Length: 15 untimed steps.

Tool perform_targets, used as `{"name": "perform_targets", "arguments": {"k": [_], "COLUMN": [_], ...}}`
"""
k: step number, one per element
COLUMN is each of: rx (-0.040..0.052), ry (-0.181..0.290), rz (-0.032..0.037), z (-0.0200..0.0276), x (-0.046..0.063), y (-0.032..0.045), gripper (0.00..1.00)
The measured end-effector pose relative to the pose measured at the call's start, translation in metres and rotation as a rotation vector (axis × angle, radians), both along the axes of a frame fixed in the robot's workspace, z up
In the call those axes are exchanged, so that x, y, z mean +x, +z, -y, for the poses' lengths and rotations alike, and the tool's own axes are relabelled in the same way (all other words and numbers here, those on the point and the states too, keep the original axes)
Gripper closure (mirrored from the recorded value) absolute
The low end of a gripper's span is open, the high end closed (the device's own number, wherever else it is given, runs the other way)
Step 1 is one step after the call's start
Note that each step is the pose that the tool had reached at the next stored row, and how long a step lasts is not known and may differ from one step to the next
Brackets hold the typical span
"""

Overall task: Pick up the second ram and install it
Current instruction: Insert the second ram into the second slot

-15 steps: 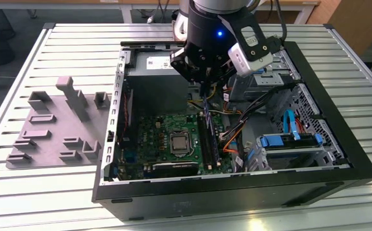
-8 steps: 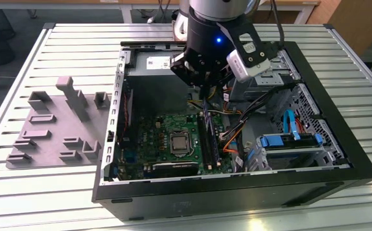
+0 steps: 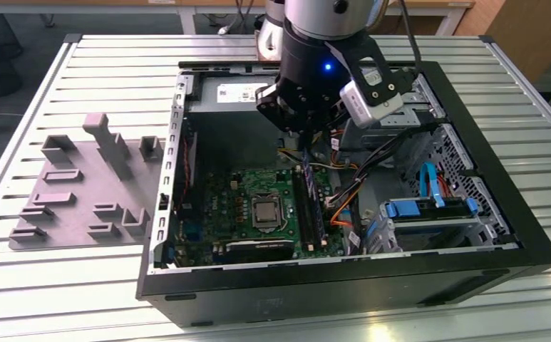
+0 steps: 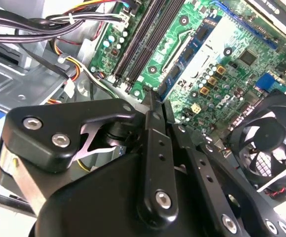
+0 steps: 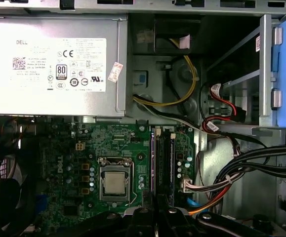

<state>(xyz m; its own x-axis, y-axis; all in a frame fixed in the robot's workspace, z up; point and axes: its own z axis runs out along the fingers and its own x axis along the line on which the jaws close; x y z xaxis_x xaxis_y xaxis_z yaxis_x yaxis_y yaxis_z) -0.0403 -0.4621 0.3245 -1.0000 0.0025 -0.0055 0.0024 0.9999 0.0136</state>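
While gripper [image 4: 155, 96] hovers inside open PC case [image 3: 532, 246], fingers pressed together, motherboard [image 4: 222, 64] below, RAM slots [image 4: 147, 34] just beyond fingertips.

From my console I count one open computer case [image 3: 351, 281], one motherboard [image 5: 83, 148], one processor [image 5: 115, 181], one power supply [image 5: 54, 64], one cooling fan [image 4: 271, 148], one grey fixture tray [image 3: 85, 206] and one worktop [image 3: 113, 64].

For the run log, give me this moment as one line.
stage: install second ram | gripper: inside PC case, above memory slots | ram in grasp: cannot tell
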Motion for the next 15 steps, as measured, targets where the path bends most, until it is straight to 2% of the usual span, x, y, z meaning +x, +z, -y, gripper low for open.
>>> {"name": "perform_targets", "arguments": {"k": [3, 8, 15], "rx": [0.0005, -0.0001, 0.0002], "ry": [0.007, 0.082, 0.082], "rz": [0.0002, -0.0003, -0.0002], "z": [0.0000, 0.0000, 0.0000], "x": [0.0002, 0.0002, 0.0002], "y": [-0.0008, -0.0042, -0.0049], "gripper": [0.86, 0.86, 0.86]}}
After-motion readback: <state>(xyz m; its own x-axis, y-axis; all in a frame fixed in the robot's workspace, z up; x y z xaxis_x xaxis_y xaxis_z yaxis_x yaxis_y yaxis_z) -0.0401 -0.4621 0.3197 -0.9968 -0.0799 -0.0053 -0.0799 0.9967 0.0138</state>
